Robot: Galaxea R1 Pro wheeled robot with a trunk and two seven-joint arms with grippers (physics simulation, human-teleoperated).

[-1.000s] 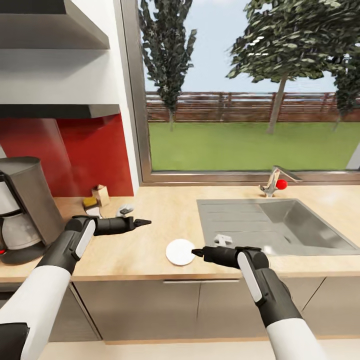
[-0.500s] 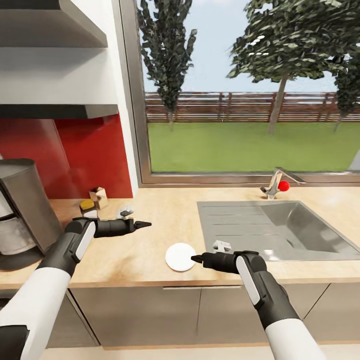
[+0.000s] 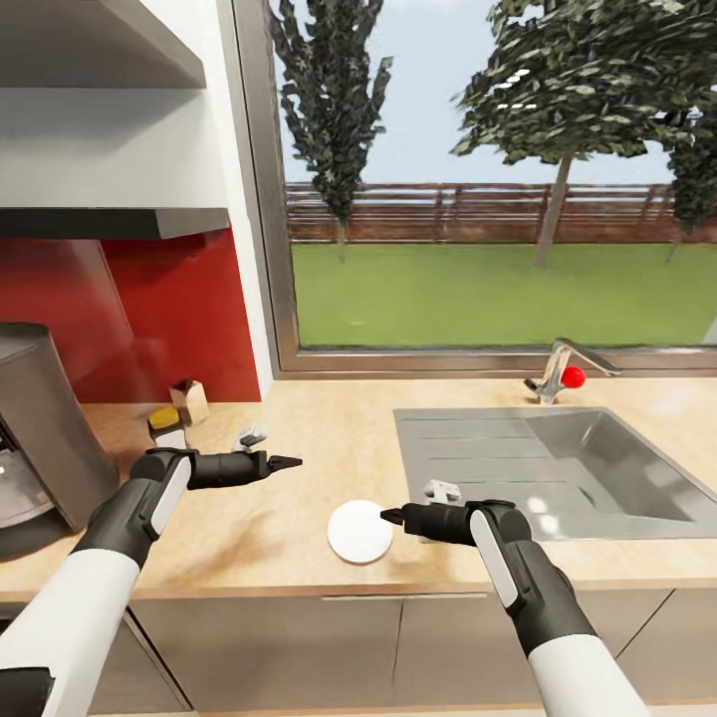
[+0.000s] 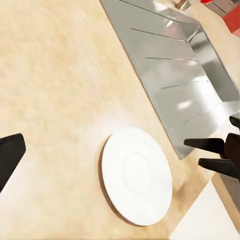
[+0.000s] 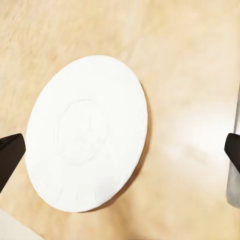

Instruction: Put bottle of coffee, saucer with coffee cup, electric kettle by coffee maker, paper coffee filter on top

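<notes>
The countertop [image 3: 299, 468] is running wide across the head view, with the sink [image 3: 558, 468] sitting in its right half and the coffee maker [image 3: 40, 438] standing at the far left edge, partly cut off. The saucer [image 3: 360, 531] is lying flat near the front edge, just left of the sink's corner, well apart from the coffee maker.

The relation that is deciding the next move — the saucer is lying straight ahead of the right gripper [image 3: 386, 516], which is pointing leftward at it with its tips at the saucer's right rim. In the right wrist view the saucer [image 5: 87, 132] is sitting between the two dark fingertips [image 5: 10, 155], which are standing wide apart at either edge of the frame, so that claw is spread open and holding nothing. A round plate has no long axis; any approach would be over the rim.

The left gripper [image 3: 289, 462] is hanging farther back and to the left, pointing right, with bare counter between it and the saucer; the right arm is clearly the nearer. How its jaws are standing I cannot tell — the left wrist view is showing one dark finger [image 4: 7, 157], with the saucer [image 4: 136, 175] and the right gripper [image 4: 207, 152] beyond it.

Small items are resting by the red backsplash [image 3: 189, 319].
</notes>
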